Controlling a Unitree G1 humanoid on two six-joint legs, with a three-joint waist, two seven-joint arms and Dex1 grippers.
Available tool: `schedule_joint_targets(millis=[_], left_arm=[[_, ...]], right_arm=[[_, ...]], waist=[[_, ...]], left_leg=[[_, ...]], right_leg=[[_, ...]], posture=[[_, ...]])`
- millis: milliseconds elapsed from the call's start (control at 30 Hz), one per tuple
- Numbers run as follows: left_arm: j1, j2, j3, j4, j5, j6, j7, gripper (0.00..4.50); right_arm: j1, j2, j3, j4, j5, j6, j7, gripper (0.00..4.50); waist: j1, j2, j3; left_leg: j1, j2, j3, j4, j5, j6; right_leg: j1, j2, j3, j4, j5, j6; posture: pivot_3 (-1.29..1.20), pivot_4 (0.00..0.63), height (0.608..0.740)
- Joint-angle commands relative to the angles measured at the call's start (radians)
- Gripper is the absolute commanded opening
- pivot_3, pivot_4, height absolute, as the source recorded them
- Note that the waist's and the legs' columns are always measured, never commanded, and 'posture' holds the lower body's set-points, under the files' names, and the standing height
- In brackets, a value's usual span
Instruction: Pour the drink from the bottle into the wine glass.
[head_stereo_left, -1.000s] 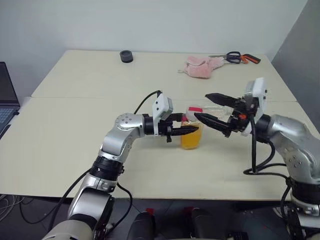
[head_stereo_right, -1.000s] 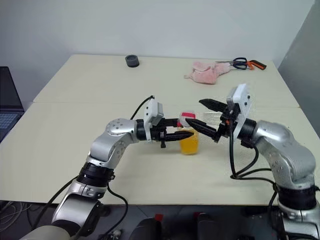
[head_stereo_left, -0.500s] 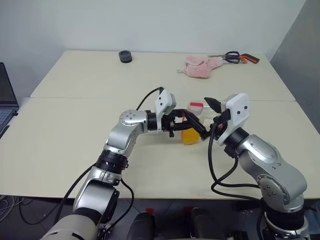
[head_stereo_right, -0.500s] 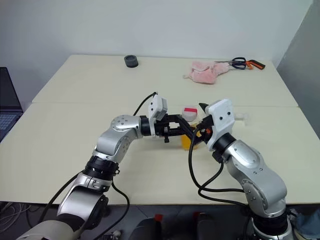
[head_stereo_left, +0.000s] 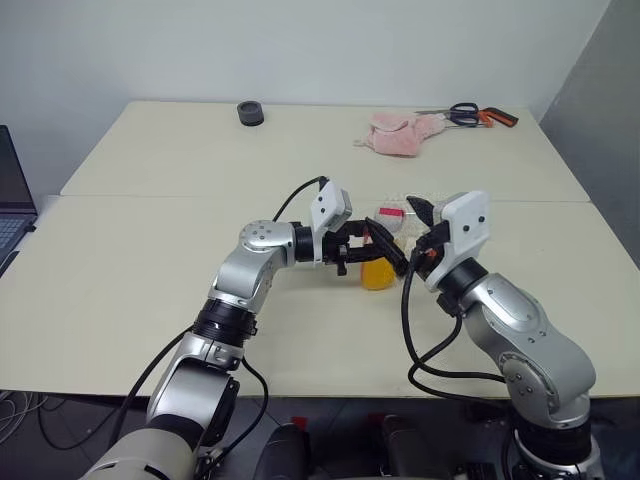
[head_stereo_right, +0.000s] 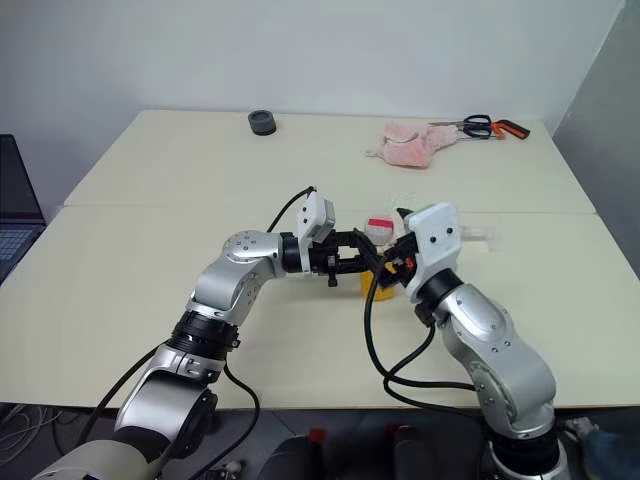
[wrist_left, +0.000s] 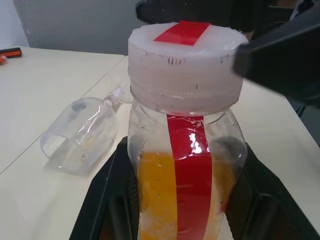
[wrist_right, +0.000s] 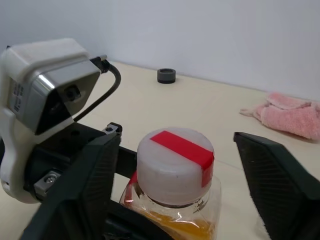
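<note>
The bottle (wrist_left: 185, 150) stood upright mid-bench, capped, roughly half full of orange drink (wrist_left: 157, 195), clamped in the left end effector (head_stereo_left: 372, 250). The right end effector (wrist_right: 175, 175) stood spread either side of the cap. Behind, the glass (wrist_left: 82, 132) lay sideways, empty.

place: lab or office | cues: plain cream tables (head_stereo_left: 150, 250); bare white wall (head_stereo_left: 300, 50); laptop (head_stereo_left: 12, 195) at table edge

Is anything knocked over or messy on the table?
Yes. The wine glass is lying on its side on the table just behind the bottle, not standing up, so nothing can be poured into it yet. No spilled drink shows.
</note>
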Motion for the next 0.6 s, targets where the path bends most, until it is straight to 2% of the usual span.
schedule_joint_targets(millis=[33, 100, 400, 600], left_arm=[[-0.028, -0.001, 0.014, -0.040, -0.009, -0.023, -0.005, 1.76], [-0.026, 0.001, 0.013, -0.043, -0.008, -0.024, -0.006, 1.76], [-0.019, 0.019, 0.009, -0.055, -0.017, -0.014, -0.031, 1.74], [-0.041, 0.067, 0.002, -0.065, -0.049, 0.006, -0.133, 1.74]], right_arm=[[-0.013, 0.005, 0.007, -0.014, -0.007, -0.014, 0.012, 2.56], [-0.015, 0.010, 0.006, -0.008, -0.013, -0.019, 0.014, 1.94], [-0.035, 0.007, -0.010, 0.023, -0.009, -0.109, 0.078, 1.91], [-0.146, -0.182, -0.001, 0.215, 0.119, -0.208, 0.527, 1.91]], waist=[[0.000, 0.000, 0.000], [0.000, 0.000, 0.000], [0.000, 0.000, 0.000], [-0.001, 0.000, 0.000]], left_leg=[[0.000, 0.000, 0.000, 0.000, 0.000, 0.000], [0.000, 0.000, 0.000, 0.000, 0.000, 0.000], [0.000, 0.000, 0.000, 0.000, 0.000, 0.000], [0.000, 0.000, 0.000, 0.000, 0.000, 0.000]], right_leg=[[0.000, 0.000, 0.000, 0.000, 0.000, 0.000], [0.000, 0.000, 0.000, 0.000, 0.000, 0.000], [0.000, 0.000, 0.000, 0.000, 0.000, 0.000], [0.000, 0.000, 0.000, 0.000, 0.000, 0.000]], posture=[[0.00, 0.150, 0.740], [0.00, 0.150, 0.740], [0.00, 0.150, 0.740], [0.00, 0.150, 0.740]])
